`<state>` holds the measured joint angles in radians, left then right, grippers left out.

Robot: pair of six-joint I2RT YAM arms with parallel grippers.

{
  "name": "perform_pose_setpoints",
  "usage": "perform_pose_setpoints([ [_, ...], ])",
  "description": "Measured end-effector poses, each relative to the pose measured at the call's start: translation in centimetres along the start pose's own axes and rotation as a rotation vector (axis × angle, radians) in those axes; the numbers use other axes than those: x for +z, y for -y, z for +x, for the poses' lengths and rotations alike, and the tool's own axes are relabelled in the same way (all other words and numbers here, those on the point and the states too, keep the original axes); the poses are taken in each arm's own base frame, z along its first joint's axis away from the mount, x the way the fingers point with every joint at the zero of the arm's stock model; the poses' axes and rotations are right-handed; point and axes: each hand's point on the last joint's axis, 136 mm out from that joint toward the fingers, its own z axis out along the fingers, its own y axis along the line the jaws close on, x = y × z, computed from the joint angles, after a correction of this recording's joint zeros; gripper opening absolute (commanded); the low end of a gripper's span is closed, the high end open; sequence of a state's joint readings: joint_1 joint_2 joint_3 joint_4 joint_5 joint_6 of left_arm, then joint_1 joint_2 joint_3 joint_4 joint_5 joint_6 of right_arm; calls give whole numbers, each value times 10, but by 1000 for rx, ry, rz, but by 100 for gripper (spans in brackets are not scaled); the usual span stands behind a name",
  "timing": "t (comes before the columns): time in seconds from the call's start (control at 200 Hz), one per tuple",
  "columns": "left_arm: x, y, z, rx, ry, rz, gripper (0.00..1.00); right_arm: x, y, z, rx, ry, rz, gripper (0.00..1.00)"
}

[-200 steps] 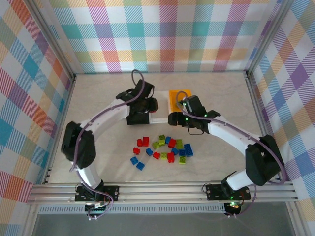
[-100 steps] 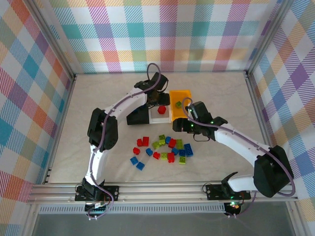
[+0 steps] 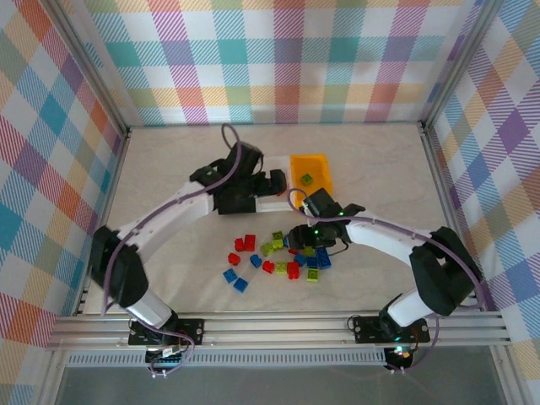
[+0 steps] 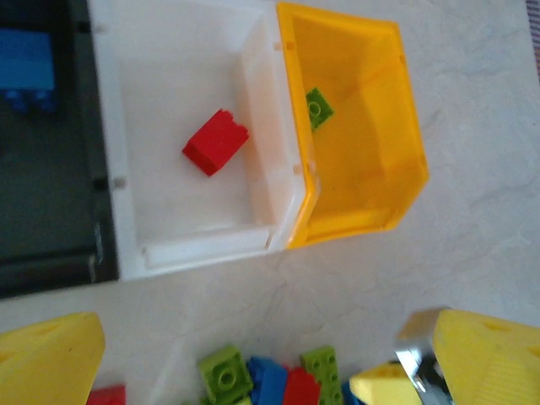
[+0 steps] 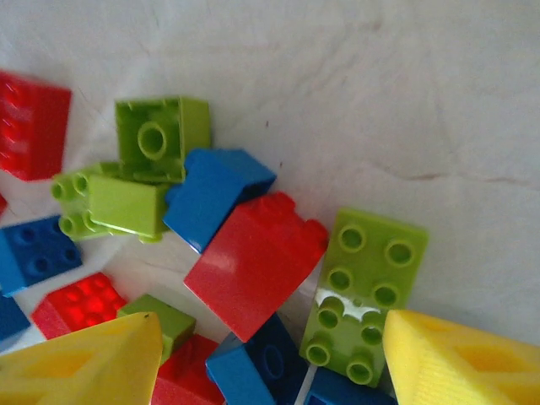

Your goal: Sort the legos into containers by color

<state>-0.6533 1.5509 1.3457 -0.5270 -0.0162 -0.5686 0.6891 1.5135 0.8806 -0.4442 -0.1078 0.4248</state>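
Right, from the top camera I see the left fingers [image 3: 274, 181] hanging over the containers [image 3: 324, 181] at the far side of the worktop [image 3: 380, 169]. The right fingers [image 3: 297, 240] sit low over the loose legos [image 3: 245, 244], nearer the arm bases. 1 green lego [image 3: 307, 178] lies in the orange-yellow bin [image 3: 316, 162].

On the left wrist camera my fingers stand spread wide with nothing between them. 1 red lego [image 4: 215, 142] lies in the white bin [image 4: 169, 219], and the black bin [image 4: 51, 194] beside it holds 1 blue lego [image 4: 25, 67].

On the right wrist camera the fingers are parted and gripping nothing, their tips either side of a heap of red, blue and green bricks. A red brick [image 5: 253, 261] lies in the middle, touching a blue brick [image 5: 215, 190].
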Motion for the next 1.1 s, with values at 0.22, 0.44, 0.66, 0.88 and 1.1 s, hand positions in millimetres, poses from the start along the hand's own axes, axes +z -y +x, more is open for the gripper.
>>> perform_pose_setpoints([
  [0.22,-17,-44,46,-45,-11,-36,100,12,-17,1,-47,-29,11,65],
  [0.44,-28,-73,61,-99,4,-60,100,22,-18,-7,-72,-31,88,62],
  [0.66,-31,-89,63,-145,18,-78,100,31,-12,-8,-95,-44,176,61],
  [0.88,-29,-95,68,-156,9,-90,100,36,-8,-17,-107,-30,228,49],
  [1.1,-29,-96,67,-160,11,-91,100,34,-3,-20,-110,-16,262,36],
])
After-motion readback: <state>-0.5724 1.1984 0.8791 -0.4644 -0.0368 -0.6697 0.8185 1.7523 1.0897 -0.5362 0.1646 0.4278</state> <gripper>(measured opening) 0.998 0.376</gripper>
